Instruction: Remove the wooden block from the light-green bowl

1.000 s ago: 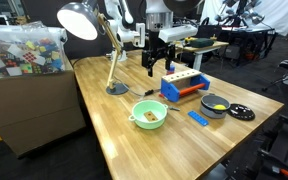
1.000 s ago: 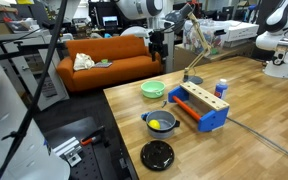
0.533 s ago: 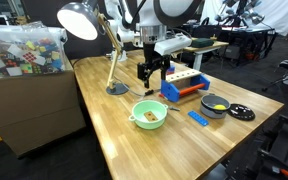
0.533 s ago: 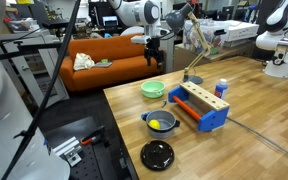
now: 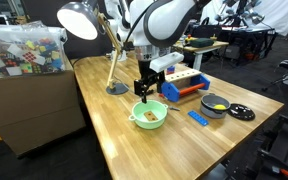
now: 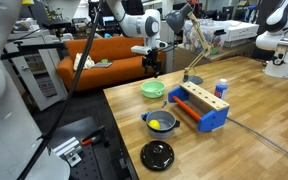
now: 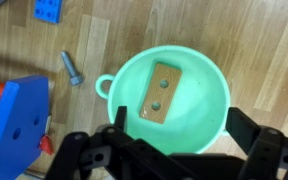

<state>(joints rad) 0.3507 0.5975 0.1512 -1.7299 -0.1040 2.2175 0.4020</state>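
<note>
The wooden block (image 7: pixel 161 93) is lying flat on the floor of the light-green bowl (image 7: pixel 212 80), close to its middle, with two small holes showing in its upper face. The gripper (image 7: pixel 174 128) is hovering directly above the bowl with its jaws spread wide and nothing between them. In an exterior view the gripper (image 5: pixel 144 92) is hanging just over the bowl (image 5: pixel 162 108), clear of the rim.

The block is looking stiff and light, and plain wood should be giving the pads fair friction (no coating or gloss is visible). Its two long sides are running parallel, so pinching across the narrow width at mid-length is probably the surest hold. Gripping end to end would be asking for a wider span and bringing the fingers nearer the curved wall.

Because the block is lying low, the fingertips will likely be reaching almost to the bowl floor. The thin plastic bowl is sitting loose on the table (image 7: pixel 246 30), so it may slide or lift if it is nudged.
</note>
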